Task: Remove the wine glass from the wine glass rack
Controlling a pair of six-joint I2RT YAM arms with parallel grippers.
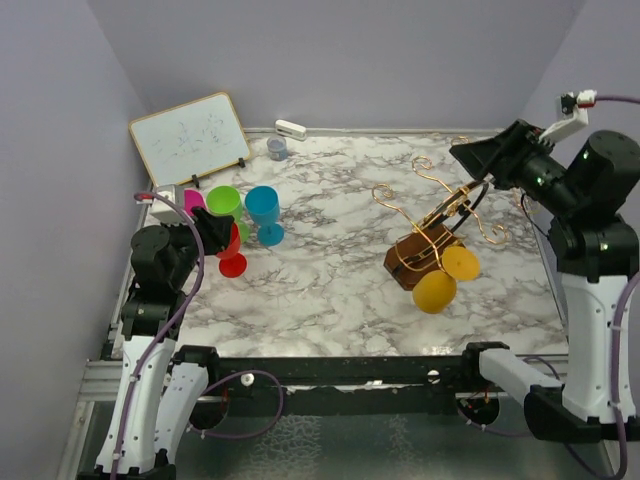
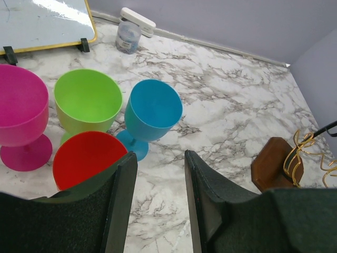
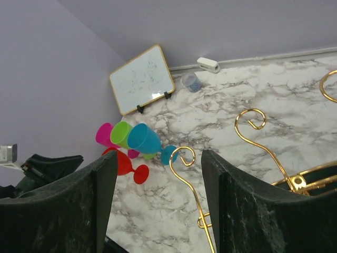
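The wine glass rack (image 1: 420,252) has a dark brown block base and curling gold wire arms, right of centre. A yellow wine glass (image 1: 436,290) hangs tilted at its near side, its foot (image 1: 461,262) caught in the wire. My right gripper (image 1: 462,156) is open above the rack's far side. In the right wrist view (image 3: 159,158) a gold spiral hook (image 3: 181,155) shows between its fingers; the yellow glass is out of that view. My left gripper (image 1: 213,228) is open and empty (image 2: 160,155) beside a red glass (image 2: 87,158). The rack base (image 2: 276,163) shows at its right.
Pink (image 1: 192,200), green (image 1: 224,202) and blue (image 1: 263,207) glasses stand at the left with the red one (image 1: 232,252). A whiteboard (image 1: 190,137), a small jar (image 1: 277,148) and a white eraser (image 1: 291,129) sit at the back. Walls close in on three sides.
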